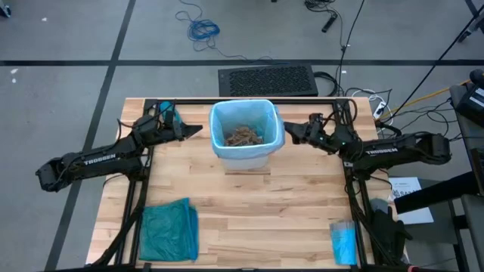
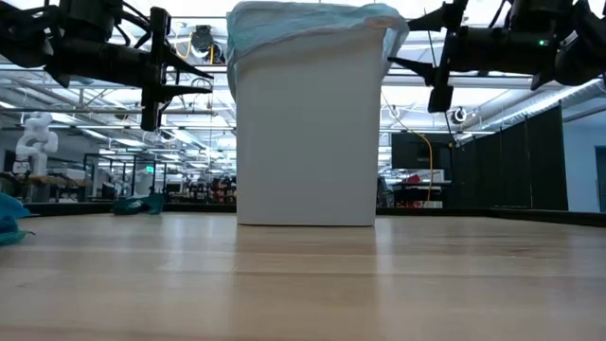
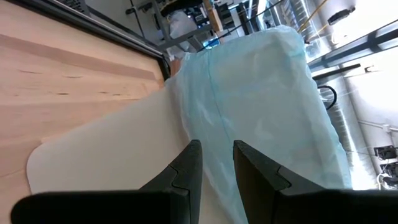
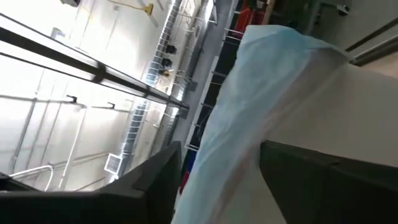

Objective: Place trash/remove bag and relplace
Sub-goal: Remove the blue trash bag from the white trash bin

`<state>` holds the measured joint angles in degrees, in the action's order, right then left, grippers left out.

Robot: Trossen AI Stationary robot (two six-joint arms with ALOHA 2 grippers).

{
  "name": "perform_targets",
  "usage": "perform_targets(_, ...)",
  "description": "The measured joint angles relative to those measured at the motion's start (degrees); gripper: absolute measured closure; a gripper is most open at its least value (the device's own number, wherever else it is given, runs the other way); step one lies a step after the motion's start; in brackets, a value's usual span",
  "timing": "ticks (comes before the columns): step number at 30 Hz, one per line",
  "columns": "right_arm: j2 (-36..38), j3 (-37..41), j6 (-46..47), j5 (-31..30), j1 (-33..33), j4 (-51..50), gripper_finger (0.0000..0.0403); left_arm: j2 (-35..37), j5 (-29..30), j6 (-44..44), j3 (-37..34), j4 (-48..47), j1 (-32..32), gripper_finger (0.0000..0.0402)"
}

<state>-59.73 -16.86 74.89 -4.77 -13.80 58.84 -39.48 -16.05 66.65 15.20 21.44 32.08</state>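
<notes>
With the bag (image 1: 246, 113) cuffed over the bin (image 2: 306, 133) between us, our left gripper (image 1: 195, 130) sits narrowly open, our right gripper (image 1: 290, 133) wider; both empty, the right one nearer.

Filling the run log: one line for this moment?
bag: lining bin | trash: inside | left gripper: open, beside bin | right gripper: open, beside bin

White bin (image 1: 246, 155) stands mid-table, far side, lined with pale blue bag (image 1: 219, 115); mouth open from above, brown paper scraps (image 1: 243, 136) low inside. Left gripper (image 1: 198, 130) close beside bin's left rim, fingers nearly together; right gripper (image 1: 288, 132) close at right rim, fingers spread. Table (image 1: 257, 219) bare in front of bin. Teal bag (image 1: 169, 230) front-left, blue packet (image 1: 344, 242) front-right, both well clear.
</notes>
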Motion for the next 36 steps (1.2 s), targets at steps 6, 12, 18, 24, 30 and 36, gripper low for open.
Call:
perform_targets(6,0.0,-3.9,-2.6,0.7,0.0,-1.9,0.0262,-0.3,0.0,0.0,0.0,-0.1,0.0,0.0314)
perform_targets(12,0.0,-9.3,-6.1,2.5,0.0,-8.5,0.0329,-0.7,0.0,0.0,0.0,-0.1,0.0,0.0314)
perform_targets(18,0.0,-15.1,-11.4,3.4,0.0,-12.2,0.0397,-0.7,0.0,-0.4,0.0,-0.1,0.0,0.0314)
perform_targets(24,0.0,-19.8,-14.4,4.4,0.0,-12.6,0.0401,-0.7,0.0,-1.5,0.0,-0.1,0.0,0.0314)
perform_targets(30,0.0,-21.3,-15.0,5.1,0.0,-17.6,0.0402,-0.7,0.7,-1.4,0.0,-0.1,0.0,0.0314)
perform_targets(36,0.0,-21.3,-14.5,5.1,0.0,-19.5,0.0402,-0.7,-1.9,0.9,0.0,-1.1,0.0,0.0314)
